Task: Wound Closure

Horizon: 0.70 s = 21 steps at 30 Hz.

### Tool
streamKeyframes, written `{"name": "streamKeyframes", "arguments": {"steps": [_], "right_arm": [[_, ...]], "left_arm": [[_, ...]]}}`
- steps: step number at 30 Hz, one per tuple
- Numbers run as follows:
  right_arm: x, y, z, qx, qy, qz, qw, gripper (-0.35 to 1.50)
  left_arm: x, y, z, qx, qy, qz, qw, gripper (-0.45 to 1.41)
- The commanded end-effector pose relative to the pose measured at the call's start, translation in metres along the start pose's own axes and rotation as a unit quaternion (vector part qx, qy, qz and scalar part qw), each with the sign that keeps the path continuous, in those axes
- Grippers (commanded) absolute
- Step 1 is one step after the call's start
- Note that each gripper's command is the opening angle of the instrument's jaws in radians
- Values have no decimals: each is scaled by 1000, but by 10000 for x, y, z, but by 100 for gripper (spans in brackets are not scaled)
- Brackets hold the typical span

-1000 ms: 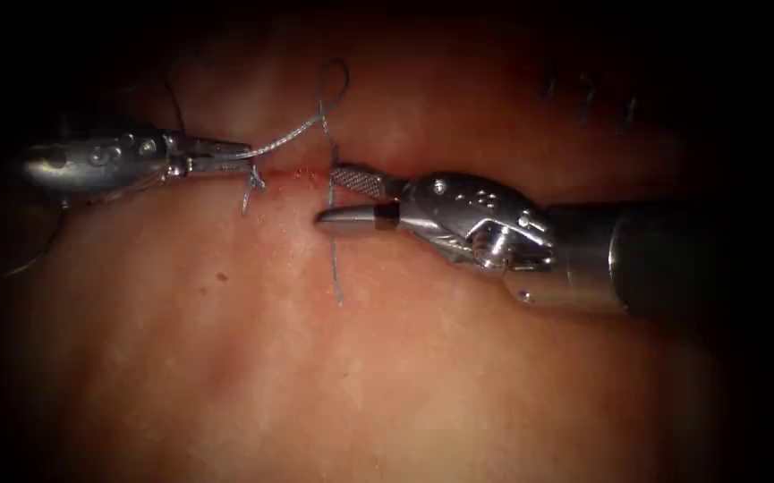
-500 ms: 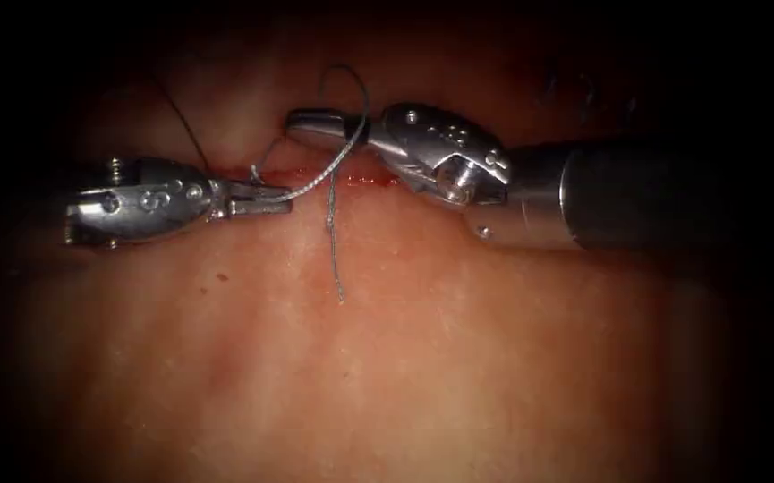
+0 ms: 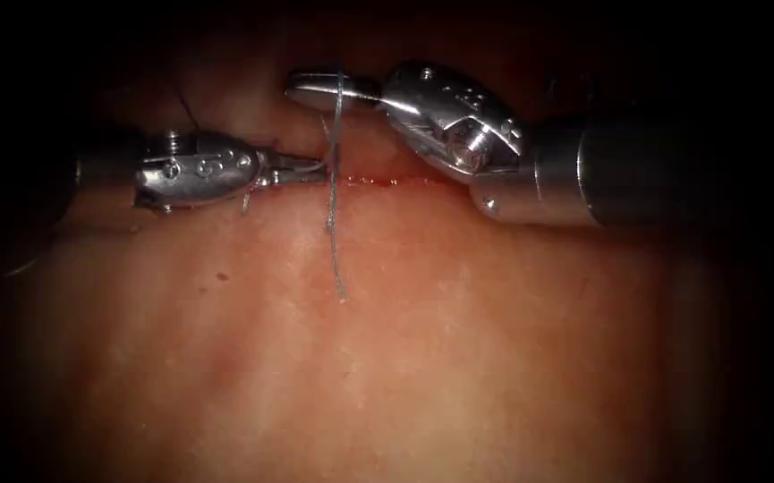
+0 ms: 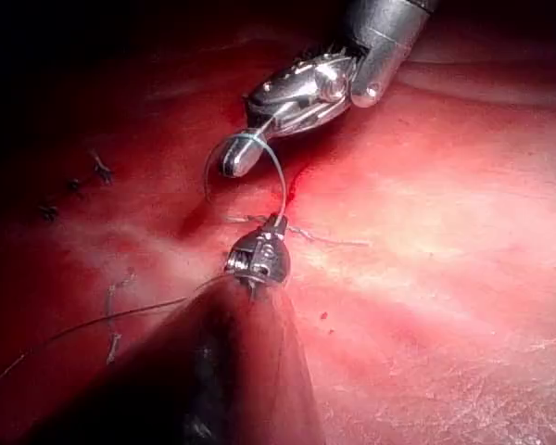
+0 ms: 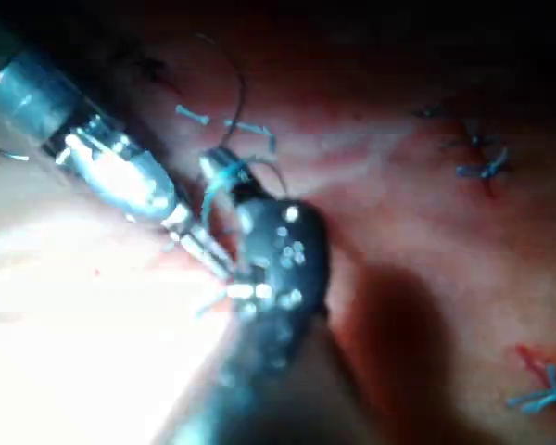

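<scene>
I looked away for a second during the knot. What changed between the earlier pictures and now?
The right tool closed its jaws and rose from below the cut to above it, the thread now draped over its tip. The left tool moved right along the cut, keeping its hold on the thread. The thread's tail on the tissue stayed put. I cannot make out a needle.
</scene>
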Motion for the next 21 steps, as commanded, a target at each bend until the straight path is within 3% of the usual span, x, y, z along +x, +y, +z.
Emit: {"name": "streamKeyframes", "arguments": {"steps": [1, 12, 21], "right_arm": [[0, 5, 2, 12, -1, -1, 1000, -21], [-1, 4, -33, 62, -6, 0, 998, -26], [-13, -6, -43, 138, -57, -9, 989, -26]], "left_arm": [[0, -2, 14, -5, 3, 0, 1000, -45], [14, 2, 35, -15, 6, 3, 1000, -45], [20, -4, 54, -17, 9, 9, 1000, -45]]}}
